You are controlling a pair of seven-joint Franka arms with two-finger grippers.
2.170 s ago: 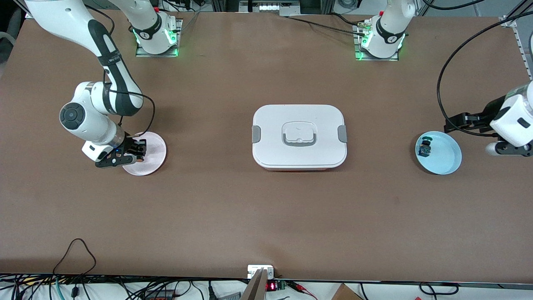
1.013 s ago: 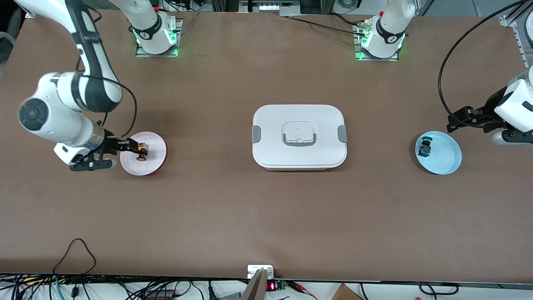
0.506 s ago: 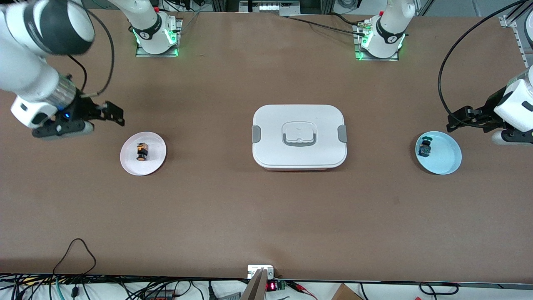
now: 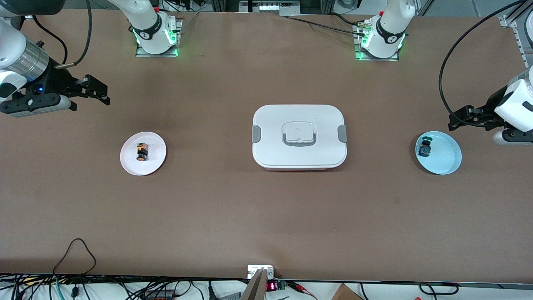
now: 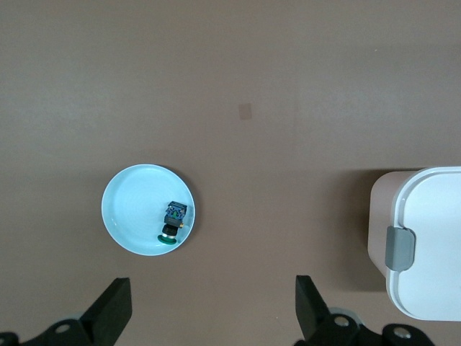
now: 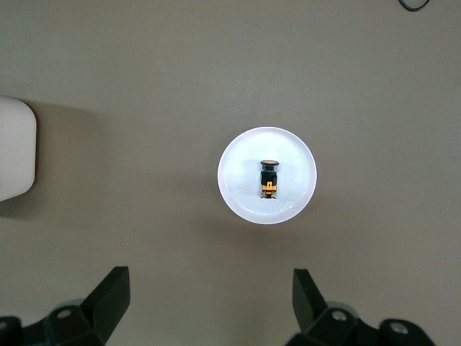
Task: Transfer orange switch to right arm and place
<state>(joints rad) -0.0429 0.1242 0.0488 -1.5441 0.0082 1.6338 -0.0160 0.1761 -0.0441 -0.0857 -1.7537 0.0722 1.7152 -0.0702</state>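
The orange switch [image 4: 142, 151] is seen lying on its side on a white plate [image 4: 156, 160] toward the right arm's end of the tabletop [image 4: 266, 216]. The right gripper [image 4: 96, 92] is held above bare tabletop, jaws apart and empty. The left gripper [image 4: 456, 121] is held beside a blue dish [image 4: 449, 160] with a green switch [image 4: 424, 148], jaws apart. A white box [image 4: 299, 136] sits between the 2 dishes.

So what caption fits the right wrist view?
Orange switch lying on a white plate, fingers open above.
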